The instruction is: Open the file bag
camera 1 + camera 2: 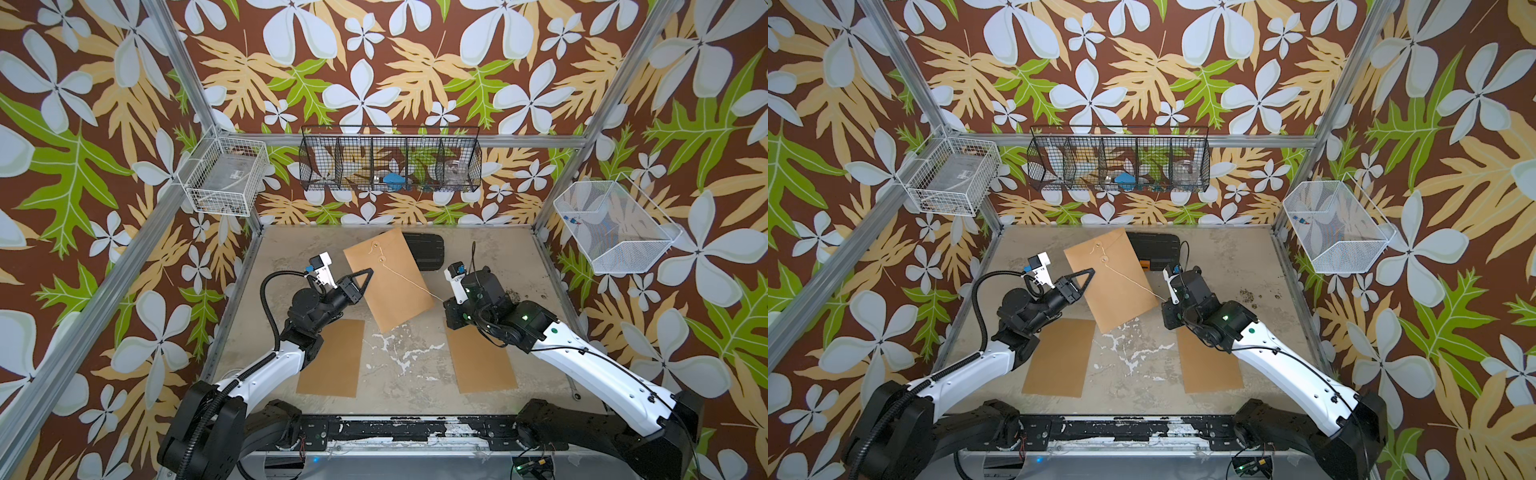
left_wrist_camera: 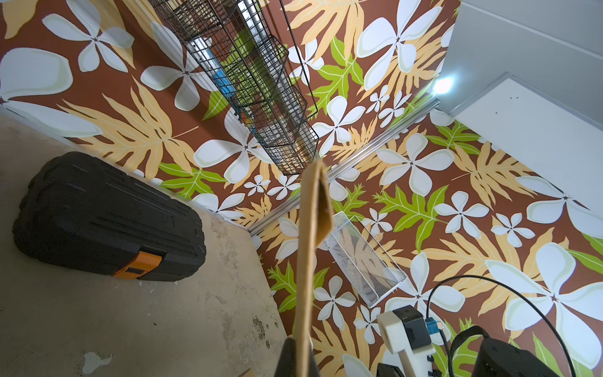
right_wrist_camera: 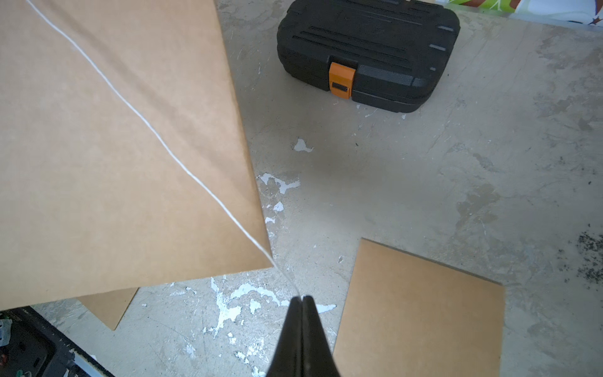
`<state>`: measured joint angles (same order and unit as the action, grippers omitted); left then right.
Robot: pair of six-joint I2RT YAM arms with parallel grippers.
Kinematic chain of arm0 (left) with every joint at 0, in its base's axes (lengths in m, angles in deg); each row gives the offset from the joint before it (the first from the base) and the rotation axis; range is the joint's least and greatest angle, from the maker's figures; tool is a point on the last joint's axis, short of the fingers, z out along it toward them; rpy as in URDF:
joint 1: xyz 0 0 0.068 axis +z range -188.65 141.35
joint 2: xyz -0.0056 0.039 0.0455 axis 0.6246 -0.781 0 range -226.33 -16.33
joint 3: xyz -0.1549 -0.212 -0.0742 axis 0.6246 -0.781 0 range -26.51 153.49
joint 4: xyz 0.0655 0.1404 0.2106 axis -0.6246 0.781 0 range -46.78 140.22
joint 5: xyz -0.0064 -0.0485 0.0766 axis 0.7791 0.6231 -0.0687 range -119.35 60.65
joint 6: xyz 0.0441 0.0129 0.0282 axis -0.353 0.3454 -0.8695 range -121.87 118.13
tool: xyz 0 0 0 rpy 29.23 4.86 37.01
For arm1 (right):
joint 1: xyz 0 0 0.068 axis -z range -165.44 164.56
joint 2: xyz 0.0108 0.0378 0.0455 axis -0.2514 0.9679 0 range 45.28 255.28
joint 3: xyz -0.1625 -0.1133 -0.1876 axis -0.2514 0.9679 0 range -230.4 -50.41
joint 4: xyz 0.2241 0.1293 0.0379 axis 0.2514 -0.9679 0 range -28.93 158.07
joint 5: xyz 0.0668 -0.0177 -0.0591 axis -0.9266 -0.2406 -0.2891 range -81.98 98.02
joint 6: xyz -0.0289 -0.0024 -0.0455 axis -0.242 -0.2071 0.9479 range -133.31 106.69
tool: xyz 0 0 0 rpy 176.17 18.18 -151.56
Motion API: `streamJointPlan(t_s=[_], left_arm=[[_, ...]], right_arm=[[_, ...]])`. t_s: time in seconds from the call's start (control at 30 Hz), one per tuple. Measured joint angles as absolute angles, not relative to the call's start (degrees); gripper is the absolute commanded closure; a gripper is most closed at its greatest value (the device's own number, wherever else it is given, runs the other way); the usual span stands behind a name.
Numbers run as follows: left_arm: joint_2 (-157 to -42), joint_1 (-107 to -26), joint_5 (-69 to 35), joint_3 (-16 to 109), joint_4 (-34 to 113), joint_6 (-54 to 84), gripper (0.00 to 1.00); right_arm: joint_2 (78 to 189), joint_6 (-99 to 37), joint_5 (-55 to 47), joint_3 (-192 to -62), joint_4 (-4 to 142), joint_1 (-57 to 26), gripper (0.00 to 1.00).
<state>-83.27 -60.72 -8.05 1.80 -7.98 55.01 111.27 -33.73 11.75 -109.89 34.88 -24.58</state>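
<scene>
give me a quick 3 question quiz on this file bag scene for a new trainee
1. True or false: the right gripper is shut on the white string of the file bag.
2. The latch on the black case is: A orange, B blue, C green.
3. Which gripper grips the file bag's edge?
Key: 1 true; 2 A; 3 the left gripper.
</scene>
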Motion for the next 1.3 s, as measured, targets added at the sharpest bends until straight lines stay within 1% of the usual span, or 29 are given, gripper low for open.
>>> streamJointPlan(t_s=[0.37,0.53,0.73,0.93,1.0,1.13,1.23,1.3], left_arm=[[-81.80,-60.30,-7.79,0.73,-7.92,54.97,1.00],[-81.87,-60.30,-5.67,0.19,-7.90,54.70,1.00],[-81.93,-60.28,-2.17,0.21,-6.19,51.71,1.00],[-80.19,-60.28,-0.36,2.90,0.17,45.09,1.00],[-79.49,-60.28,-0.40,4.12,2.75,42.31,1.00],[-77.80,-60.28,-0.38,6.00,7.77,36.87,1.00],[-77.00,-60.28,0.60,6.31,9.33,34.36,1.00],[-76.75,-60.28,1.74,6.24,9.52,33.76,1.00]], right_arm=[[111.05,-32.71,13.72,-110.46,33.59,-22.22,1.00],[110.99,-32.55,14.18,-111.31,33.57,-21.49,1.00],[111.14,-32.12,13.98,-112.38,33.87,-21.49,0.75],[110.59,-31.22,14.61,-113.69,33.76,-21.32,0.62],[110.24,-31.22,15.03,-114.30,33.74,-20.88,0.59],[109.52,-30.96,14.99,-115.00,33.83,-18.72,0.58],[108.43,-30.76,11.88,-114.76,34.86,-16.60,0.55],[107.91,-30.37,7.90,-114.43,36.43,-15.79,0.53]])
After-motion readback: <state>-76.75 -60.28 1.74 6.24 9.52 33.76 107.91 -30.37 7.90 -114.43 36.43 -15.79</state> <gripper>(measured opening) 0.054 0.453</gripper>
